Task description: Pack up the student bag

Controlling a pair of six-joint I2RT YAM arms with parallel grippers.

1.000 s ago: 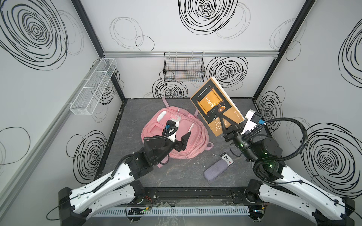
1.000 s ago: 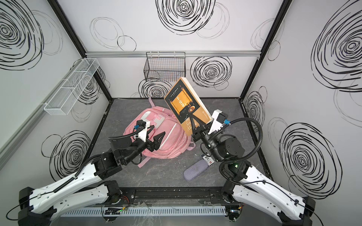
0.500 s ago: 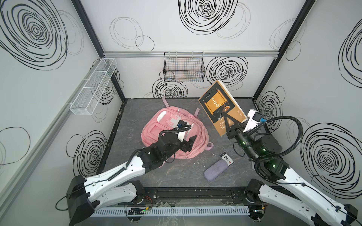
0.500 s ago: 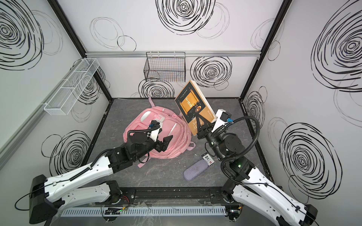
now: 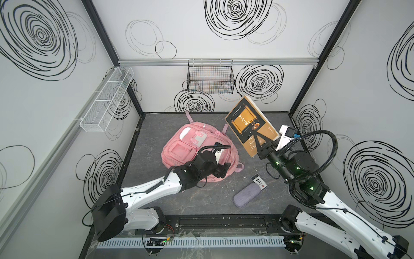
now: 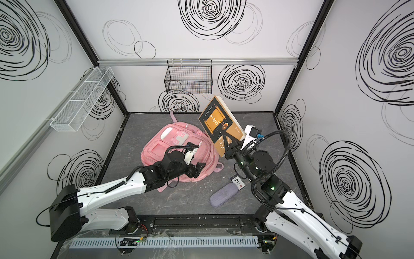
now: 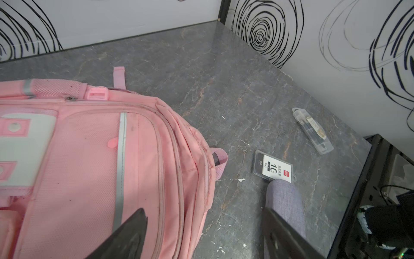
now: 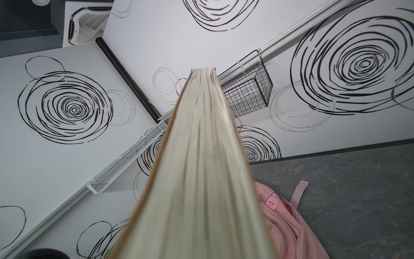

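Note:
The student bag (image 5: 179, 148) (image 6: 156, 148) is a large pink backpack lying flat mid-table, front pockets up. My left gripper (image 5: 221, 170) (image 6: 197, 170) hangs over its near right edge, open. In the left wrist view one finger (image 7: 132, 226) is over the pink fabric (image 7: 89, 157) and the other finger (image 7: 277, 224) is over the pouch. My right gripper (image 5: 259, 144) (image 6: 229, 144) is shut on the lower edge of a thick brown-and-orange book (image 5: 246, 121) (image 6: 218, 121), raised and tilted right of the bag. Its page edge (image 8: 201, 168) hides the right fingers.
A grey-lilac pouch (image 5: 247, 196) (image 7: 284, 201) and a small labelled card pack (image 5: 259, 182) (image 7: 272, 167) lie near the front right. A clear plastic case (image 7: 312, 131) lies by the right wall. A black wire basket (image 5: 210, 77) and a white mesh shelf (image 5: 107, 98) hang on the walls.
My left arm has reached right and down, from above the bag's middle to its near right edge, jaws a little wider. The right gripper keeps the book raised, barely shifted.

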